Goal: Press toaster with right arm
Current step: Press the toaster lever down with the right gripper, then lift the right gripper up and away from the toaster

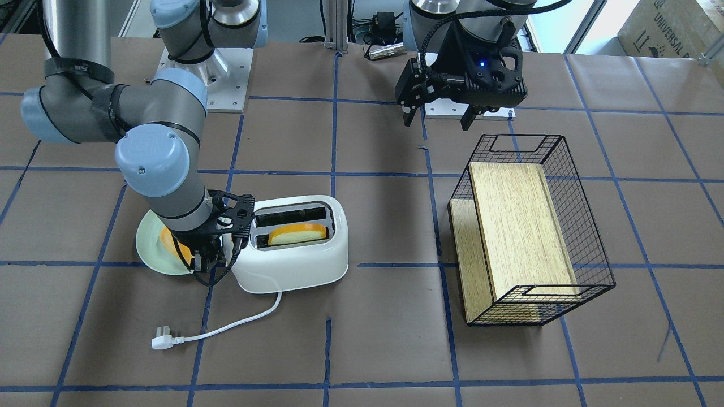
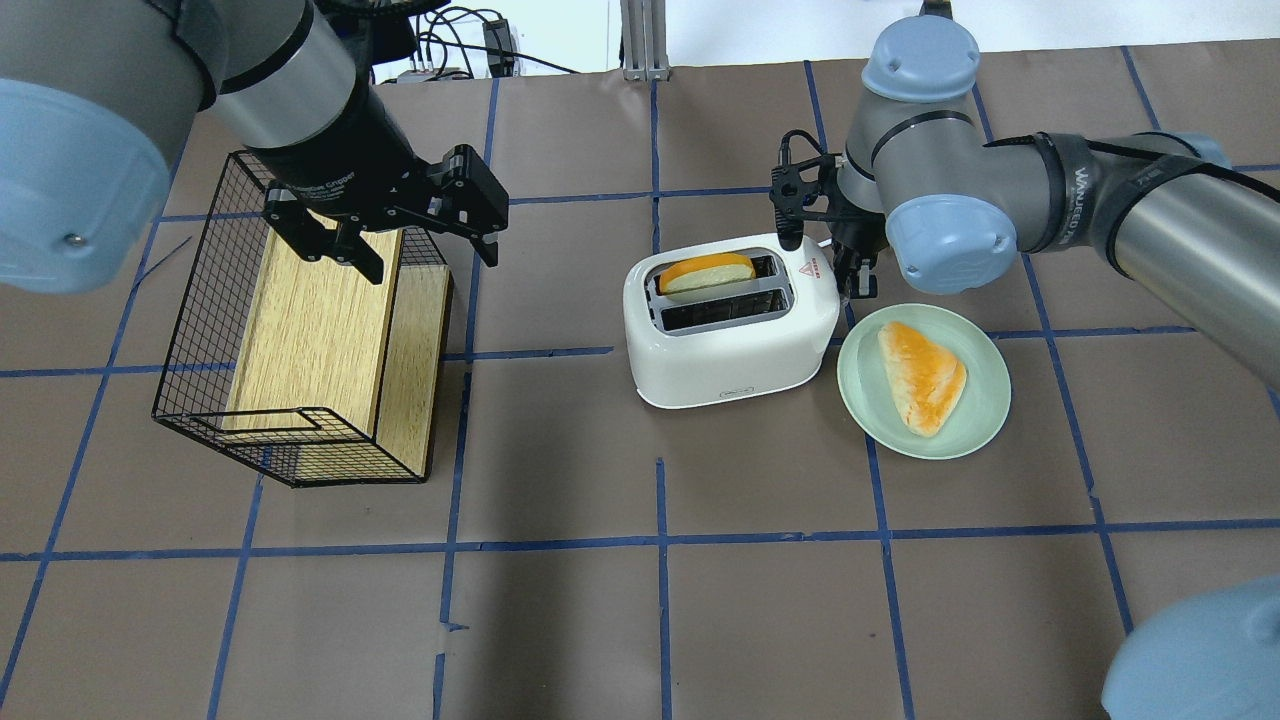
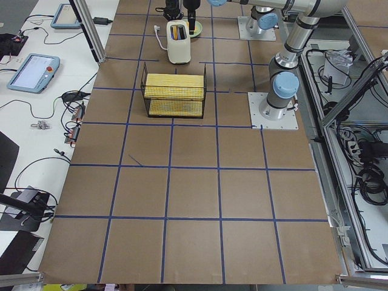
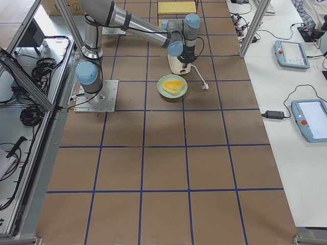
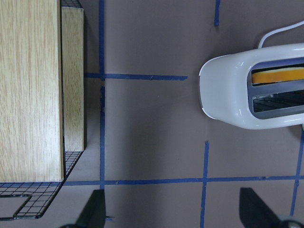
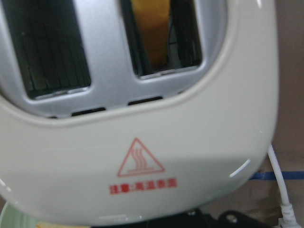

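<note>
The white toaster (image 2: 735, 345) stands at mid-table with an orange-crusted bread slice (image 2: 705, 275) sticking out of its far slot; the near slot is empty. The right arm reaches in from the right, and its black gripper (image 2: 858, 285) points down against the toaster's right end, beside the red triangle mark (image 2: 815, 268). In the front view the right gripper (image 1: 212, 263) sits low at that end, its fingers close together. The right wrist view is filled by the toaster top (image 6: 142, 137). My left gripper (image 2: 400, 235) is open and empty above the bare table between the wire basket and the toaster.
A pale green plate (image 2: 860, 390) with a second bread slice (image 2: 922, 375) lies just right of the toaster, under the right arm. A black wire basket (image 2: 190, 330) holding wooden boards (image 2: 310, 320) lies at the left. The toaster's white cord and plug (image 1: 161, 341) trail on the table.
</note>
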Robot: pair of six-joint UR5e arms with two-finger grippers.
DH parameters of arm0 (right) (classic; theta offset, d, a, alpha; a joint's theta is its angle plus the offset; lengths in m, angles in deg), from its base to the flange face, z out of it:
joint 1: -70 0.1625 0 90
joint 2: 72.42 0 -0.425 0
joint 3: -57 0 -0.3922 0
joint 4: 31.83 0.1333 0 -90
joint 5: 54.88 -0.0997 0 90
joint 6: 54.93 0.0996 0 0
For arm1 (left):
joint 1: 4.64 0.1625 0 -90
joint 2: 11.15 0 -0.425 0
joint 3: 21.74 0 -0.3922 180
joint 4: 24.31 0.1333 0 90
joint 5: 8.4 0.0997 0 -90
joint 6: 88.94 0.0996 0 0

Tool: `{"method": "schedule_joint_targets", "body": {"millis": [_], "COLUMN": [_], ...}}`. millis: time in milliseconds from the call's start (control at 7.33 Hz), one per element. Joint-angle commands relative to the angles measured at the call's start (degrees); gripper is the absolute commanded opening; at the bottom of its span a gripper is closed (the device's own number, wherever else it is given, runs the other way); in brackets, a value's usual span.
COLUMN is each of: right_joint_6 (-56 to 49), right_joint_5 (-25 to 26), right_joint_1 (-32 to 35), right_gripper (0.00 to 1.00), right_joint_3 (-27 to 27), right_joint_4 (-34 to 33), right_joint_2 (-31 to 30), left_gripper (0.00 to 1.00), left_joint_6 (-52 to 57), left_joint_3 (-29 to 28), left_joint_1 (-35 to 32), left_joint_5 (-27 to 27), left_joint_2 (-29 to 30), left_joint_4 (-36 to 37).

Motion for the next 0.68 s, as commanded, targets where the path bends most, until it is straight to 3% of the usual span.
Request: {"method": "schedule_joint_targets", "body": {"millis": [0,545], "right_joint_6": [0.01,1.24], "right_joint_5": [-0.01,-0.62], "right_joint_1": [-0.18,-0.61], "right_gripper": [0.07,0.06], "right_joint_3": [1.44,-1.17], "right_joint_4": [-1.85,-1.08], "right_joint_2": [-0.04,-2.22], "left_gripper": [1.00,1.00], "left_joint_6": [0.00,0.00], "left_joint_3": [0.00,0.00], "left_joint_1": [0.00,0.00], "left_joint_5": [0.00,0.00], "left_joint_2": [0.00,0.00], "left_joint_4": [0.00,0.00]}}
